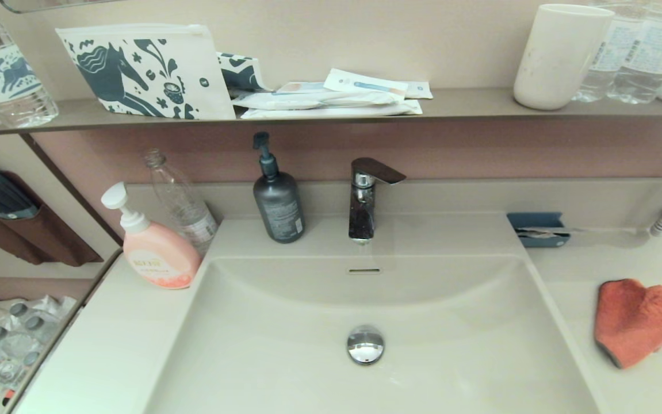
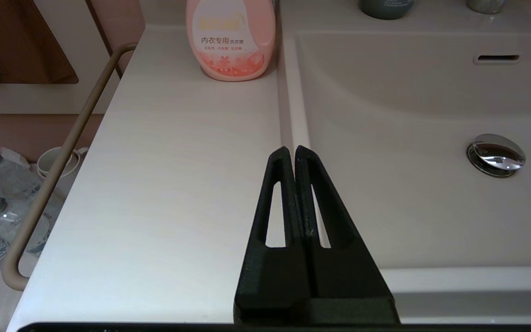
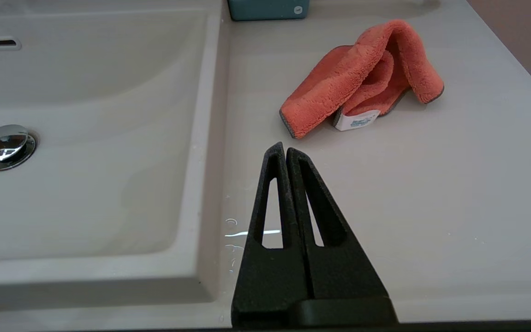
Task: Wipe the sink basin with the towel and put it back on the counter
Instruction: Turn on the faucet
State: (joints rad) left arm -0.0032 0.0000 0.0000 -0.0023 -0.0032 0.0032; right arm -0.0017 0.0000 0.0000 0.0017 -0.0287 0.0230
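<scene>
The orange-red towel (image 1: 638, 319) lies crumpled on the counter (image 1: 647, 391) to the right of the sink basin (image 1: 284, 345). In the right wrist view the towel (image 3: 362, 78) shows its white tag and grey edging. My right gripper (image 3: 286, 150) is shut and empty, hovering over the counter a short way short of the towel, near the basin's right rim. My left gripper (image 2: 291, 150) is shut and empty above the basin's left rim. Neither gripper shows in the head view. The chrome drain plug (image 1: 365, 344) sits mid-basin under the overflow slot (image 1: 363, 270).
A pink pump bottle (image 1: 155, 250), a clear bottle (image 1: 184, 201) and a dark soap dispenser (image 1: 278, 198) stand behind the basin's left side. The tap (image 1: 365, 198) is at the back centre. A blue holder (image 1: 538, 229) sits beyond the towel. A shelf (image 1: 469, 103) carries a cup and bottles.
</scene>
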